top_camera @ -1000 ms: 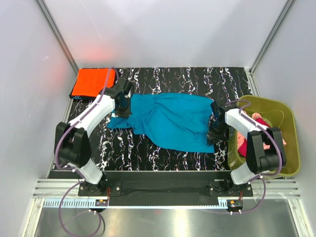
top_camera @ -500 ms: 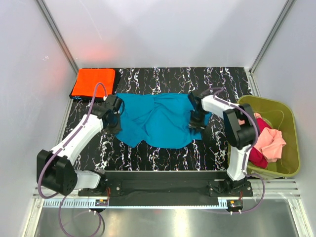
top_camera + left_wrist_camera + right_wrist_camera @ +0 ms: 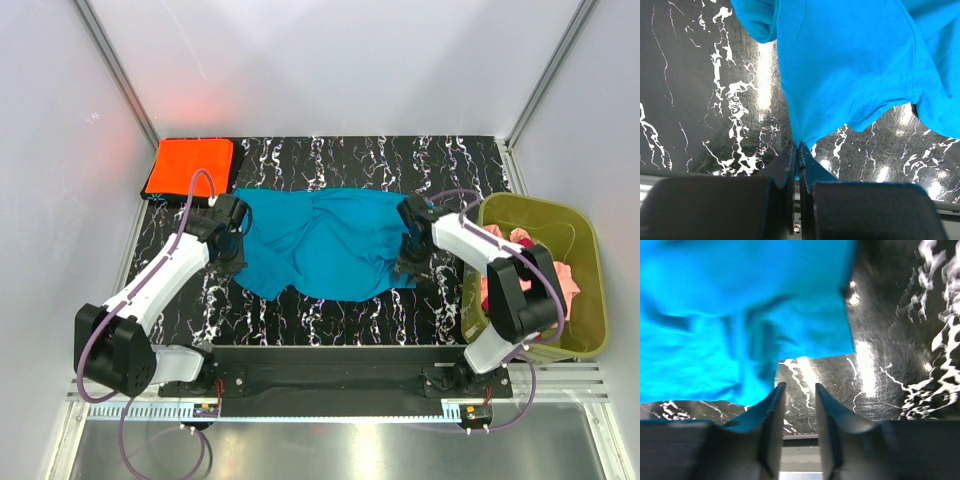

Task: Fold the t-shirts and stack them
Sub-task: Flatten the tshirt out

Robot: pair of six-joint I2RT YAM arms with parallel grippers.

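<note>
The left claw [image 3: 799, 146] pinches the edge of the teal t-shirt [image 3: 850, 60]; the right claw [image 3: 799, 387] (jaws partly apart) grips nothing.

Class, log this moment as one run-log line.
left fingers: shut on teal shirt | right fingers: open, at shirt edge | orange shirt: folded, far left

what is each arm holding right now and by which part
The left end effector pinches the teal-blue cloth t-shirt by a bit of its edge. The right end effector is open and holds nothing.
</note>
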